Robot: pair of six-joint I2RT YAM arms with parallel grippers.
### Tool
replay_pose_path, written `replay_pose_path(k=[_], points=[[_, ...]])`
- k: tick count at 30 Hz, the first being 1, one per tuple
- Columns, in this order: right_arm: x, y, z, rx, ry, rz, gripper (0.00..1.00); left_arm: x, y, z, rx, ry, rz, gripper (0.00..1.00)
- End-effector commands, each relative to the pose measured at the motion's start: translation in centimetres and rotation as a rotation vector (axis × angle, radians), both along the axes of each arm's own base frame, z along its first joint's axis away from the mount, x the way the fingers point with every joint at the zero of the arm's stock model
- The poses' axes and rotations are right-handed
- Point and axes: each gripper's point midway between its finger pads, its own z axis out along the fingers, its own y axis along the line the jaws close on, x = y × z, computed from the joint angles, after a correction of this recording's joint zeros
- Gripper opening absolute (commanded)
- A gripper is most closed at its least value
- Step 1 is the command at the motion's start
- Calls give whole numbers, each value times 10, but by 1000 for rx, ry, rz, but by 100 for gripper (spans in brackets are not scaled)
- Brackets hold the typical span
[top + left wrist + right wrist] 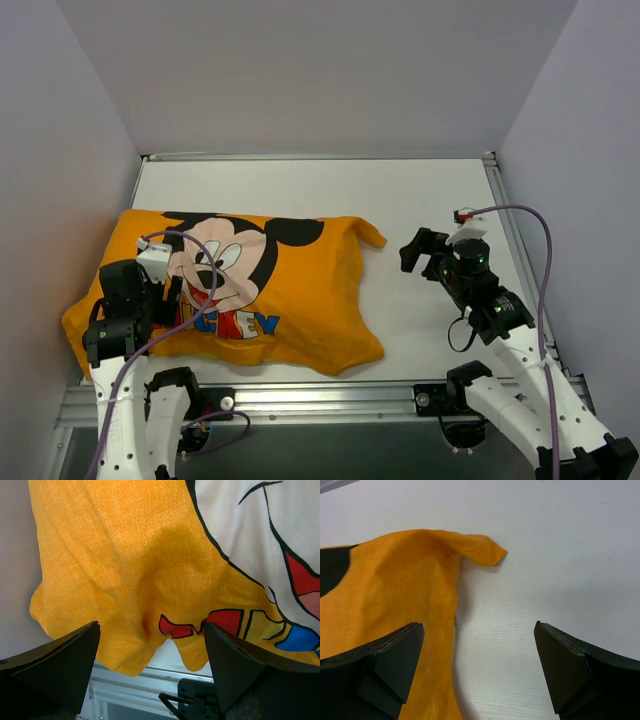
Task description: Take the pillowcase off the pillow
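Observation:
The orange pillowcase (300,290) with the Mickey Mouse face and "MICKEY" lettering lies printed side up on the left half of the white table (420,190). It looks filled out, and the pillow is hidden inside it. My left gripper (172,292) hovers open above the pillowcase's near-left part. In the left wrist view, orange cloth (100,555) and its near hem lie below that gripper (151,625), with nothing between the fingers. My right gripper (420,255) stands open just right of the pillowcase's right edge. It (480,624) is high over bare table (560,555).
Grey walls close in the table on the left, back and right. An aluminium rail (330,400) runs along the near edge and also shows below the hem (130,680). A floppy corner of the cloth (485,552) points right. A purple cable (535,260) loops by the right arm.

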Motion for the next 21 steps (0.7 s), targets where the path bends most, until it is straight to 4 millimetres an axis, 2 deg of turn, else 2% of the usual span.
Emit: replay_pose_path(k=[1, 3, 4, 5, 7, 8, 9, 11, 12, 13, 14, 15, 16, 19, 21], points=[[-2, 34, 36, 158, -85, 146, 100, 8, 3, 16, 8, -75, 20, 94], [-10, 63, 56, 262, -158, 298, 100, 6, 1, 14, 7, -60, 5, 94], [-15, 83, 76, 392, -194, 377, 100, 3, -2, 11, 0, -38, -18, 94], [-13, 91, 63, 436, -144, 387, 100, 3, -5, 11, -2, -31, -50, 94], [-10, 104, 53, 503, -74, 392, 100, 4, -7, 12, -9, -35, -61, 94], [-4, 114, 37, 501, -17, 397, 100, 4, -8, 12, -14, -37, -60, 94], [-11, 133, 32, 496, 6, 446, 100, 5, -9, 13, -18, -36, -67, 94], [-8, 156, 34, 497, -12, 478, 100, 5, -9, 13, -22, -34, -66, 94], [-18, 175, 34, 502, -1, 530, 100, 4, -9, 12, -22, -26, -62, 94], [-17, 184, 39, 510, -15, 549, 100, 4, -8, 13, -20, -25, -62, 94], [-13, 195, 27, 498, 20, 550, 100, 4, -8, 13, -20, -25, -62, 94], [-15, 209, 30, 502, 15, 579, 100, 4, -9, 13, -22, -27, -64, 94], [-14, 216, 25, 497, 26, 584, 100, 4, -9, 13, -22, -27, -66, 94], [1, 223, -33, 437, 142, 515, 100, 4, -8, 12, -21, -24, -62, 94], [8, 222, -51, 425, 177, 466, 100, 4, -8, 12, -20, -22, -61, 94]])
